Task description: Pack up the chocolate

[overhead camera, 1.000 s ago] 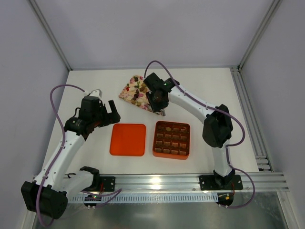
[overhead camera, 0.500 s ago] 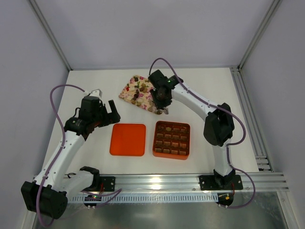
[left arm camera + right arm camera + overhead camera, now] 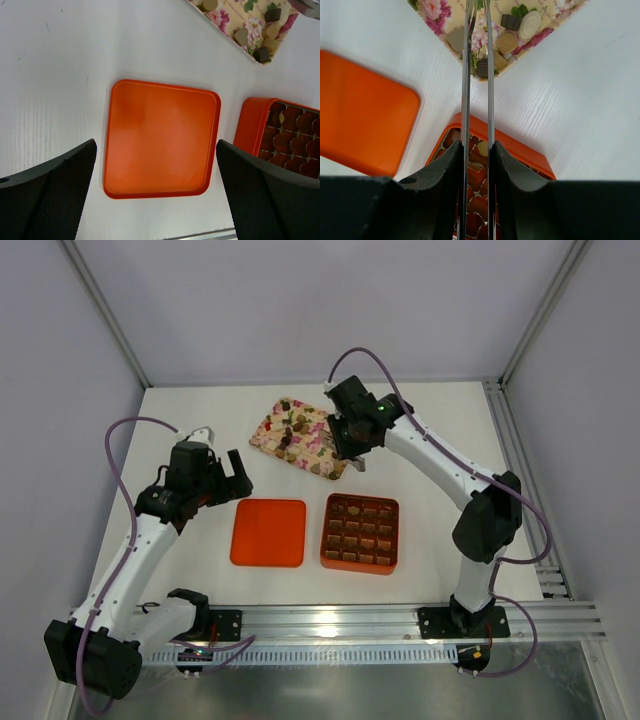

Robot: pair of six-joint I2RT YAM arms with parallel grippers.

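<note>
Right gripper (image 3: 352, 453) hangs over the near corner of the flowered tray (image 3: 265, 435), which lies toward the table's (image 3: 200, 410) far edge, about mid-width. Its two thin metal fingers (image 3: 466, 75) run almost parallel, only a narrow slot between them. One dark piece of the chocolate (image 3: 482, 68) shows through that slot, lying on the tray corner well below; it is not pinched. More pieces, tan and dark, lie beside it on the tray.

Orange box (image 3: 360, 565) sits nearer the front edge, just below that corner; most of its brown cells are empty. Orange lid (image 3: 268, 532) lies flat just left of the box.

Left gripper (image 3: 228, 472) is spread wide and empty, above the lid's far left corner. Bare table along the left and right edges.
</note>
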